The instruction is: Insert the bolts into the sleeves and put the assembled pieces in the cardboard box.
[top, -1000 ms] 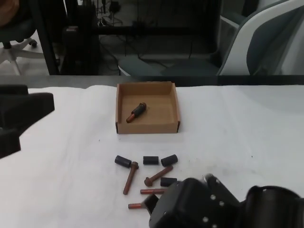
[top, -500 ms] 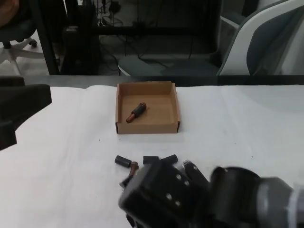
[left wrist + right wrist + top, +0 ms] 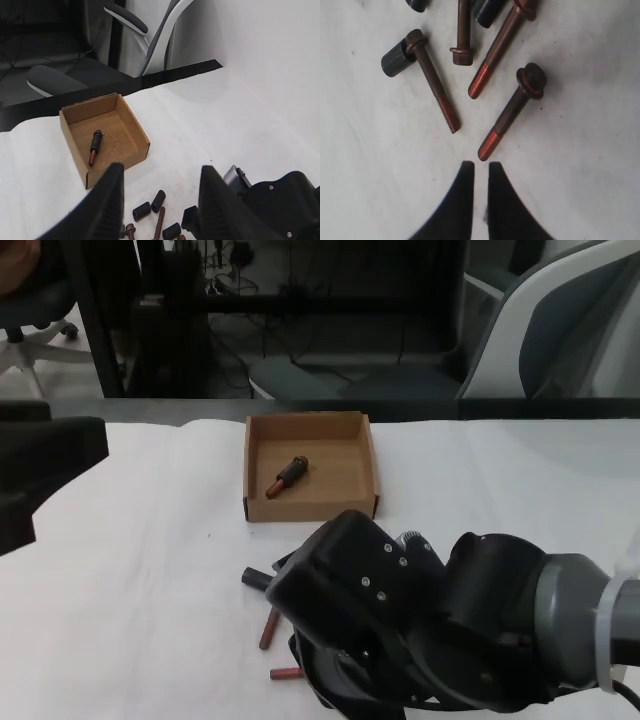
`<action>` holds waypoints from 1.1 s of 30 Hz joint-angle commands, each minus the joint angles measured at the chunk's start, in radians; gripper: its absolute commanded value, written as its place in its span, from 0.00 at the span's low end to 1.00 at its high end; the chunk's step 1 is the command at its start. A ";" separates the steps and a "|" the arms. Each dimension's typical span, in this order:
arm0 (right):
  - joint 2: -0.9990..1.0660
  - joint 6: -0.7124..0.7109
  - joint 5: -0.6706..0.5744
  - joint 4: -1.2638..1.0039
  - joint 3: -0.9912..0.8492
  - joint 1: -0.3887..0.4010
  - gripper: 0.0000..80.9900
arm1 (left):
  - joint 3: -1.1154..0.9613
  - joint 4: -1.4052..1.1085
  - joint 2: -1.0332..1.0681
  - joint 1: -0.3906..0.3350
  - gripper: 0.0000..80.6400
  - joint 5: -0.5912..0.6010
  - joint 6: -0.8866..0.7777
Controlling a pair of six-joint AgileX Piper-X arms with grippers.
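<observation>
**Over the loose bolts, nothing in hand yet**

One assembled piece already lies in the cardboard box, so I judge I am at the start of another round: picking a bolt to mate with a sleeve. My right gripper hangs low over the pile with its fingers drawn almost together, only a thin slit between them, and it holds nothing. The nearest bolt lies on a slant, its threaded tip just ahead of my fingertips.

I would first have to spread those fingers, turn the wrist so they sit across the shank, and then come down. A second bolt lies close beside it, its head touching a sleeve. Two more bolts and another sleeve crowd in just beyond. A sloppy close could catch two shanks or set them rolling.

My left gripper sits spread wide and empty, raised at the 9 o'clock side of the bench and looking across at the box.

In the high view the pile lies at 6 o'clock from the box, and my right arm covers most of it. The white bench cover between pile and box is bare. An office chair stands beyond the bench at about 1 o'clock, well out of reach.
</observation>
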 commanded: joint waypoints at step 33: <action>0.069 0.148 -0.040 -0.022 -0.011 -0.060 0.50 | -0.008 -0.057 -0.003 -0.004 0.59 -0.013 -0.002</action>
